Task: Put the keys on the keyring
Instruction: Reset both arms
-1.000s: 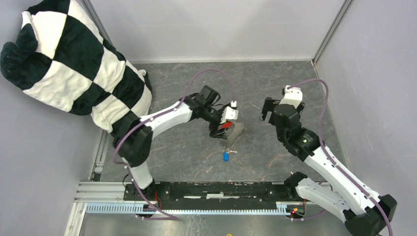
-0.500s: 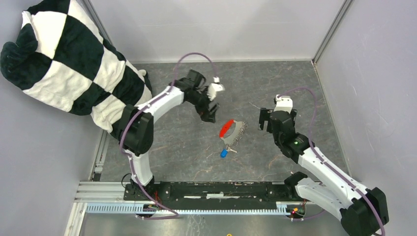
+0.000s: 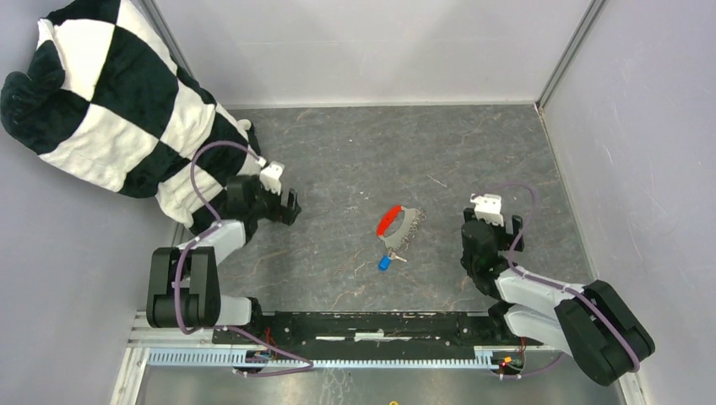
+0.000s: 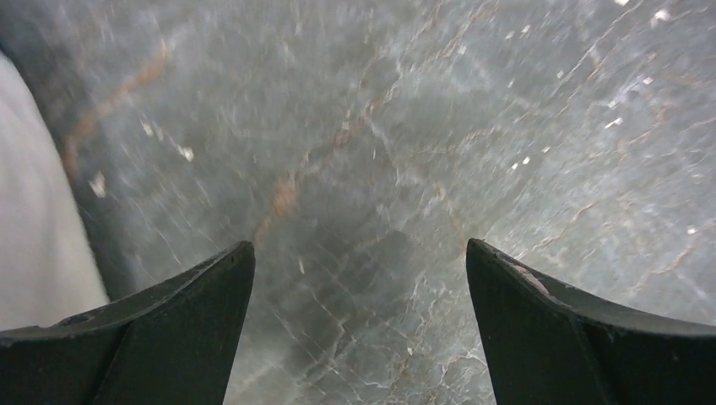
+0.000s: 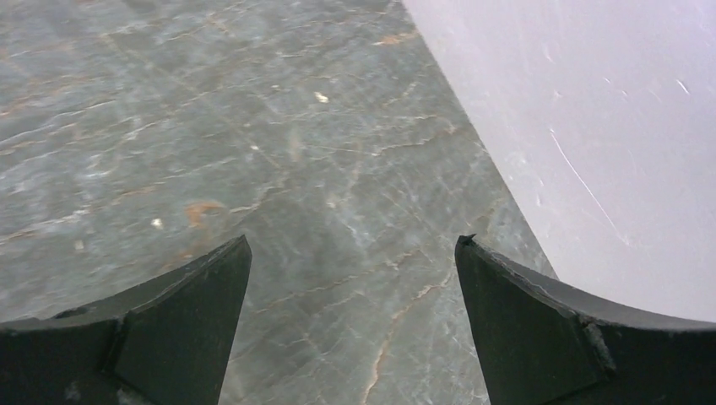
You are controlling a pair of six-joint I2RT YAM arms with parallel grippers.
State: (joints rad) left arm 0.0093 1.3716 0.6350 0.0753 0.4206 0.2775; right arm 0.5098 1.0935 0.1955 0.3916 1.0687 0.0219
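The keyring lies on the grey marble floor in the top view, its red tag [image 3: 388, 220] next to a grey chain clump [image 3: 409, 226]. A blue-headed key [image 3: 384, 263] lies just below it. The green key is not visible. My left gripper [image 3: 290, 207] is far to the left, open and empty; its wrist view shows only bare floor between the fingers [image 4: 177, 312]. My right gripper [image 3: 491, 234] is to the right of the keyring, open and empty, with bare floor between its fingers [image 5: 540, 312].
A black-and-white checkered cushion [image 3: 110, 101] fills the far left corner, close to my left gripper. Grey walls [image 3: 642, 126] enclose the floor; the right wall [image 5: 574, 110] shows near my right gripper. A black rail [image 3: 371, 325] runs along the near edge.
My left arm let go of the keyring and drew back far to the left. My right arm pulled back toward its base. The keyring and blue key stay on the floor.
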